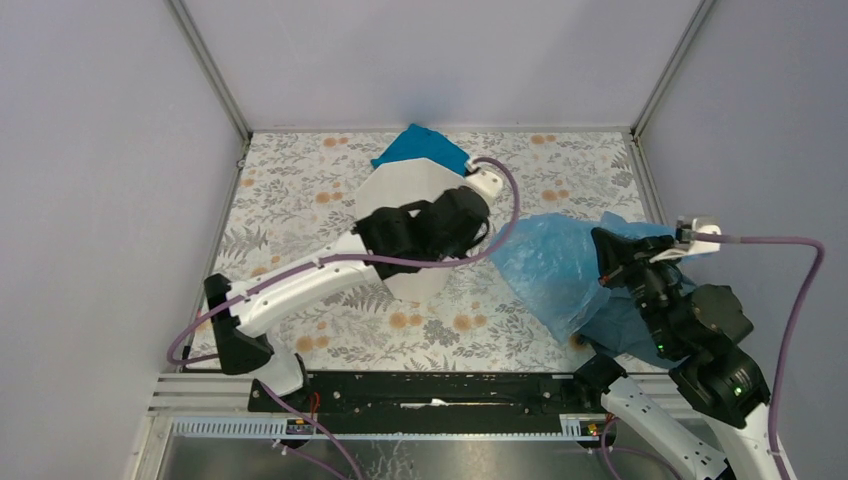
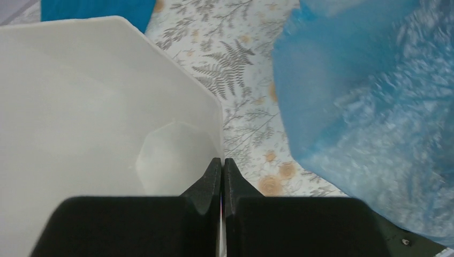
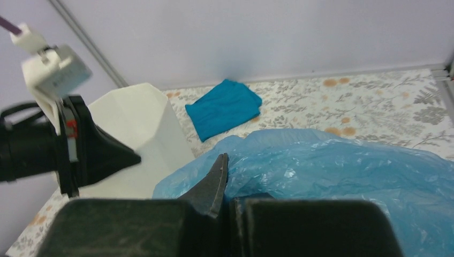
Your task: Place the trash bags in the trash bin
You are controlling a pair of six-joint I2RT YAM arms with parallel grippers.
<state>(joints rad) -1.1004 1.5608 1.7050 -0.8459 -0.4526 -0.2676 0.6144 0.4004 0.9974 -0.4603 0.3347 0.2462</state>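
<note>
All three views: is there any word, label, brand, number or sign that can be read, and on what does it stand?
None: no readable text in any view.
The bin, the blue bag and the teal cloth carry no print.
The flowered table cover shows only its pattern.
The white block on the left wrist has no marking that can be made out.

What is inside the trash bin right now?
The trash bin shows only bare white walls and floor; the trash bag is outside it. The left gripper hides the near inside.
</note>
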